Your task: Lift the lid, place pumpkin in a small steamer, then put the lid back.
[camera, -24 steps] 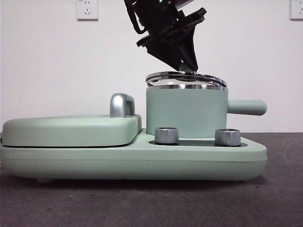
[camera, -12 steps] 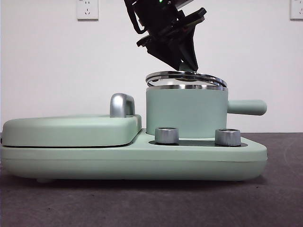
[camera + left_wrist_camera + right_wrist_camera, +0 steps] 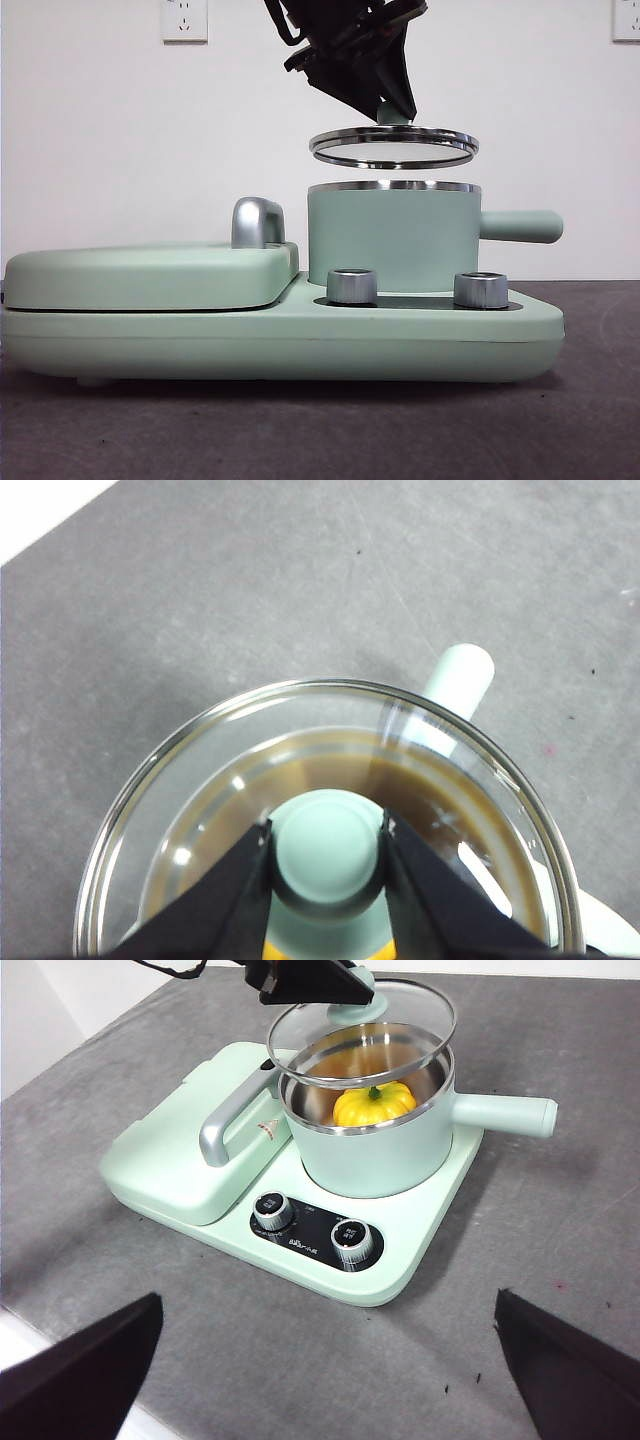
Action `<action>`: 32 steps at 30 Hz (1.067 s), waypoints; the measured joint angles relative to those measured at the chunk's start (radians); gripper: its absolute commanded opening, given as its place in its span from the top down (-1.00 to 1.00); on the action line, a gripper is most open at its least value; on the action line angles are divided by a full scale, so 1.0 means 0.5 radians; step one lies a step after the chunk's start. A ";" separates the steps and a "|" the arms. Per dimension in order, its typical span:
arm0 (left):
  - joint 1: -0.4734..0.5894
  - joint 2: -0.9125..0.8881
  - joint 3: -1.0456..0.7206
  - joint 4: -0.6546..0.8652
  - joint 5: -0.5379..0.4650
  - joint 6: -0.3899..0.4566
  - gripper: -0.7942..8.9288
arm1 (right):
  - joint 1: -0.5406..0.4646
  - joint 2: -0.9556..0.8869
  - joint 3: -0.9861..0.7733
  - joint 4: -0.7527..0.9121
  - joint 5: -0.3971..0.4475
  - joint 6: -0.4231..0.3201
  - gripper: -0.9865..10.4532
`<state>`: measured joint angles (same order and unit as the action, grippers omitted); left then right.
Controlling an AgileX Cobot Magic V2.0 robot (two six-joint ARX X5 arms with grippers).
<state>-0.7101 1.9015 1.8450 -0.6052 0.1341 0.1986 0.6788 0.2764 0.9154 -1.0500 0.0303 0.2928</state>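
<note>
My left gripper (image 3: 392, 112) is shut on the mint-green knob (image 3: 328, 845) of the glass lid (image 3: 393, 147). It holds the lid level, a clear gap above the small steamer (image 3: 390, 240). The pumpkin (image 3: 373, 1105) sits inside the steamer (image 3: 370, 1160), under the raised lid (image 3: 400, 1020). The pot wall hides the pumpkin in the front view. My right gripper (image 3: 325, 1305) is open and empty, high above the table's near side, well back from the appliance.
The steamer stands on a mint-green base with two steel dials (image 3: 352, 286) (image 3: 481, 290). The wide flat griddle cover (image 3: 150, 275) with a steel handle (image 3: 257, 222) lies beside the pot. The steamer's side handle (image 3: 520, 226) sticks out to the right.
My left gripper has risen with the lid. The lid went from just above the steamer's rim to a clear gap above it. The right arm has not moved.
</note>
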 measured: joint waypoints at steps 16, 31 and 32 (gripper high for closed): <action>-0.021 0.105 -0.018 -0.018 0.000 0.001 0.80 | 0.000 0.000 0.000 0.000 0.040 0.001 -0.13; -0.027 0.105 -0.002 -0.098 -0.081 0.016 0.80 | 0.000 0.000 0.000 0.000 0.044 0.002 -0.13; -0.027 0.105 -0.002 -0.097 -0.082 0.016 0.80 | 0.000 0.000 0.000 0.000 0.044 0.002 -0.13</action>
<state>-0.7235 1.9537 1.8439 -0.6537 0.0933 0.2066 0.6788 0.2764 0.9154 -1.0500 0.0525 0.2935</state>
